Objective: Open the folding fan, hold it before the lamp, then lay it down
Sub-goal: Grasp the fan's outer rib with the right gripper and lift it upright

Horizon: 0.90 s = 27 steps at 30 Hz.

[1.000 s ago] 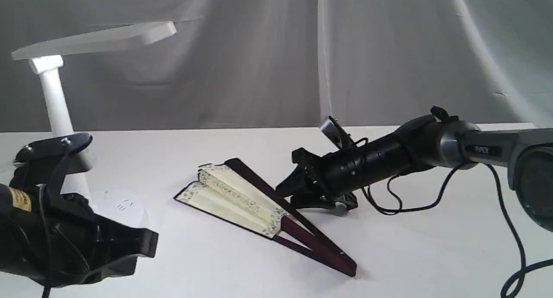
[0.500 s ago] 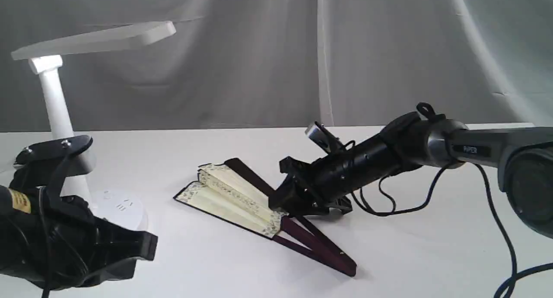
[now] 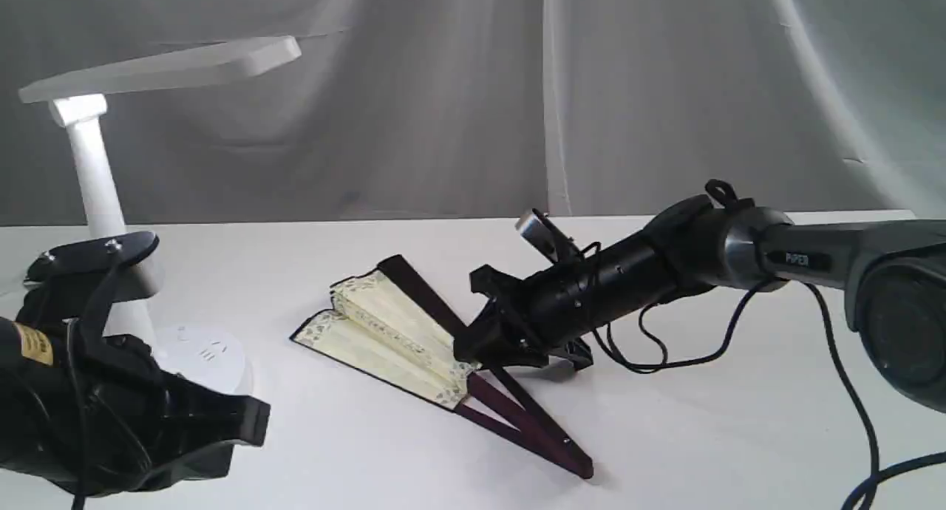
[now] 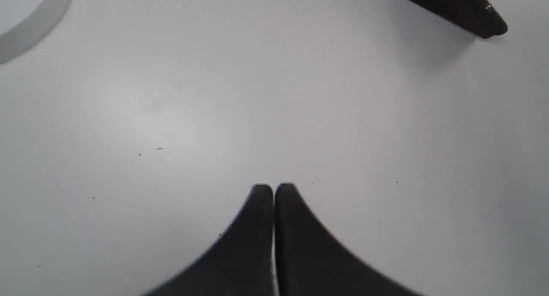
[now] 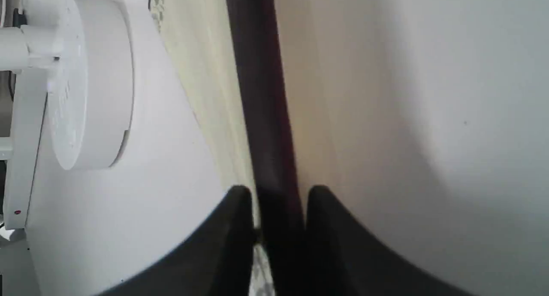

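In the exterior view, find the folding fan [image 3: 384, 332] lying partly spread on the white table [image 3: 702, 436], near the middle and well apart from the lamp [image 3: 92, 177] at the far left, pivot end toward the camera, pleats angled toward the lamp. Note the right gripper [image 3: 465, 347] down on the farther guard, just at the meeting of paper and maroon ribs. Note the left gripper [image 3: 251, 421] low in the left foreground, clear of the fan. Reckon on a light thing: thin cream paper easily creased or torn, slim ribs stiff lengthwise but springy sideways, smooth dark guards likely to slip. Take hold on a guard, never on the pleats, and close to the ribs rather than out at the tip. In the left wrist view, see the left gripper [image 4: 273, 188] with fingertips pressed together on nothing, above bare table, with only a dark end of the fan [image 4: 463, 8] at one corner and a sliver of the lamp's base [image 4: 25, 21] at another. In the right wrist view, see the right gripper [image 5: 279, 193] closing on the dark guard of the fan [image 5: 261, 94], one fingertip beside each flat side, cream pleats alongside and the lamp's round base [image 5: 90, 86] beyond. Judge that grip sound for spreading only with the other guard pinned or held. Otherwise expect the whole fan to drag along.
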Each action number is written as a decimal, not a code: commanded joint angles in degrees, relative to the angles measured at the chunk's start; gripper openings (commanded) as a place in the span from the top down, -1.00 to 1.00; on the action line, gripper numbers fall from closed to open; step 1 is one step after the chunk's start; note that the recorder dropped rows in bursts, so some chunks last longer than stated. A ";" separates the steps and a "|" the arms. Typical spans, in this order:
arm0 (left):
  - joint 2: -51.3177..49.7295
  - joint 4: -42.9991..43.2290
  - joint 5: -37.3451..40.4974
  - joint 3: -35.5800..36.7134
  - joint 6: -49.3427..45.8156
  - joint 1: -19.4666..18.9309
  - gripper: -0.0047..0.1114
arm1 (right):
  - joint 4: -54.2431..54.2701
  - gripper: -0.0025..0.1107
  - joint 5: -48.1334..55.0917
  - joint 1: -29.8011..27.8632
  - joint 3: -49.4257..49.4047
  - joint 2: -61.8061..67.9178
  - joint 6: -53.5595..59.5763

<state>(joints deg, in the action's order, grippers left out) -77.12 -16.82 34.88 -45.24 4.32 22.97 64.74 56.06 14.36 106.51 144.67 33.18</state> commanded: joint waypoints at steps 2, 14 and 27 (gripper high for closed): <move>-0.13 -0.62 -0.02 -0.39 -0.05 0.41 0.92 | -1.12 0.85 0.61 -0.14 -0.75 1.56 1.01; -0.13 -0.62 -0.02 -0.39 -0.05 0.41 0.92 | 2.53 0.96 13.01 -2.35 -0.75 1.43 9.20; 0.36 -8.62 -2.14 -0.39 -5.48 0.41 0.92 | 1.91 0.96 13.90 -5.15 -0.75 -7.26 10.04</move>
<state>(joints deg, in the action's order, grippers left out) -77.12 -23.25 34.25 -45.24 0.91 22.97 66.80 69.29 9.30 105.83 139.28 43.50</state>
